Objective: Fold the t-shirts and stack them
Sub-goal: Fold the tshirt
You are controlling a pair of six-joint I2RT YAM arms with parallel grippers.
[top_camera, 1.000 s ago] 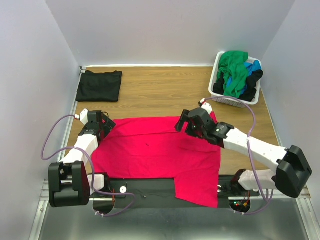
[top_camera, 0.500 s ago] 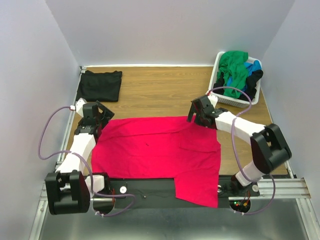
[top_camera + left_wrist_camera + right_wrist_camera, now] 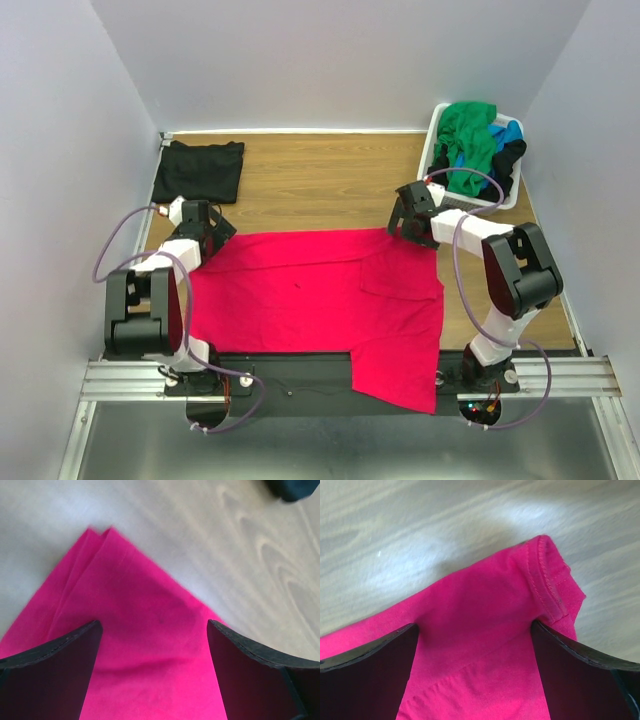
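The pinkish-red t-shirt [image 3: 320, 295] lies spread flat on the wooden table, its lower right part hanging over the near edge. My left gripper [image 3: 205, 236] is at its far left corner, open, with the fingers [image 3: 50, 672] either side of the cloth corner [image 3: 150, 630]. My right gripper [image 3: 411, 224] is at its far right corner, open, with the fingers [image 3: 592, 680] straddling the hemmed corner [image 3: 550, 585]. A folded black t-shirt [image 3: 199, 170] lies at the far left. Green [image 3: 470, 140], blue [image 3: 505, 133] and black [image 3: 505, 165] shirts fill the basket.
The white laundry basket [image 3: 440, 118] stands at the far right corner. The black shirt's edge [image 3: 295, 487] shows at the top right of the left wrist view. Bare wood [image 3: 320, 180] lies between the black shirt and the basket. Walls close in the table on three sides.
The right gripper has moved outward and away from me to the red shirt's far right corner. It came from a little left of that corner. The shirt's far edge now lies straighter.
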